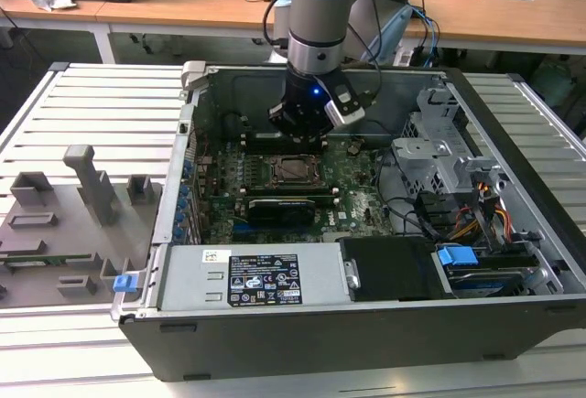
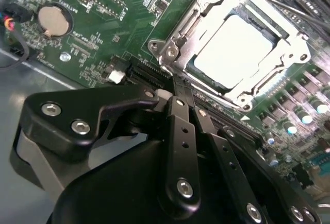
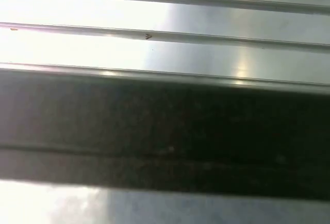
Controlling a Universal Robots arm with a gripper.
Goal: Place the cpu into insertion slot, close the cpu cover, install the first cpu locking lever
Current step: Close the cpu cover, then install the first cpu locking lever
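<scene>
In the exterior view, I hung over the open computer case [image 1: 513,188] with my gripper [image 1: 298,134] low inside it, just behind the socket area of the green motherboard [image 1: 362,188], presumably so that I could work at the socket from straight above. The chip [image 1: 295,169] already sat in the insertion slot, a small pale square ringed by darker metal, in front of my gripper and behind the long black card [image 1: 291,208]. In the second wrist view, my fingers [image 2: 180,131] were drawn together with nothing between them, their tips pointing at the edge of the socket. The chip [image 2: 234,49] lay flat and bright in its slot, and the silver cover [image 2: 206,15] was folded down around it, its cut-out centre framing the pale top. I judged the chip placed and the cover closed; whether the lever was latched I could not tell. In the first wrist view, I saw ribbed grey metal [image 3: 165,44] crossed by a dark band.
</scene>
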